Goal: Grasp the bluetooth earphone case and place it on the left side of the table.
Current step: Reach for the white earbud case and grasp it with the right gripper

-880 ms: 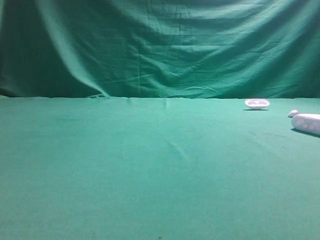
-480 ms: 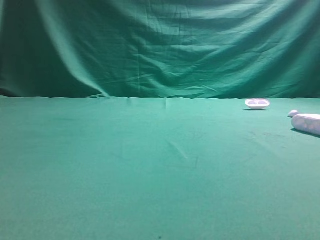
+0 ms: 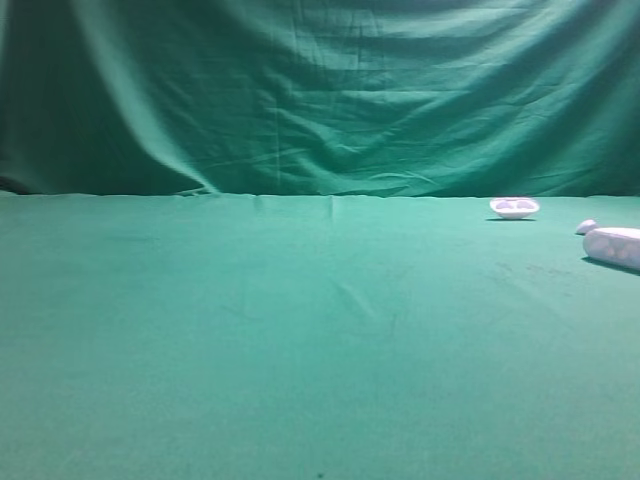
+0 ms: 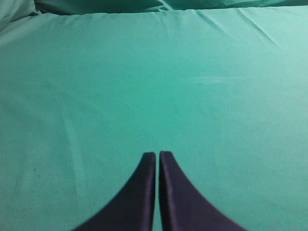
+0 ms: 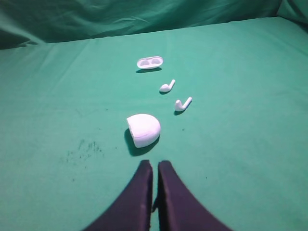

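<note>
The bluetooth earphone case (image 3: 613, 247), white and rounded, lies on the green table (image 3: 300, 330) at the far right edge of the exterior view. In the right wrist view the case (image 5: 143, 130) rests just ahead of my right gripper (image 5: 155, 164), which is shut with nothing in it and a little short of the case. My left gripper (image 4: 157, 155) is also shut and holds nothing; only bare green cloth lies before it. Neither gripper shows in the exterior view.
A small shallow white dish (image 5: 149, 62) with two hollows sits beyond the case, also seen as the dish (image 3: 514, 207) near the table's back edge. Two loose white earbuds (image 5: 167, 86) (image 5: 183, 104) lie between dish and case. A green backdrop (image 3: 320, 90) hangs behind.
</note>
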